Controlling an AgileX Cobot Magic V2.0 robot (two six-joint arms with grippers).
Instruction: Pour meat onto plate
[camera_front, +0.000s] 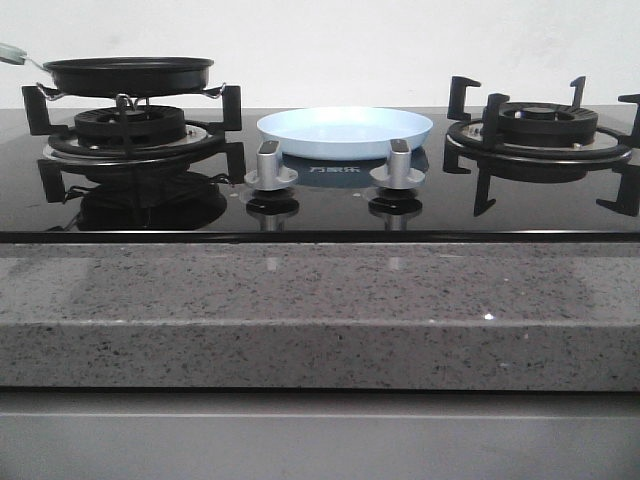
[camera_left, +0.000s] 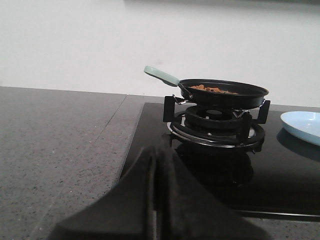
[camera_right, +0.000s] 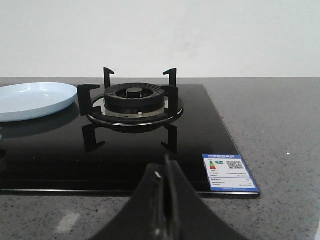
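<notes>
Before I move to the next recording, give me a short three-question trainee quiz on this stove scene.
1. True or false: the meat already lies on the plate.
2. The frying pan sits on which burner, seen from the front? A left, B right, C neither.
3. Fill in: both the left gripper and the right gripper have their fingers ____.

Key: 1 false, it is in the pan. 2 A. 3 shut, holding nothing.
</notes>
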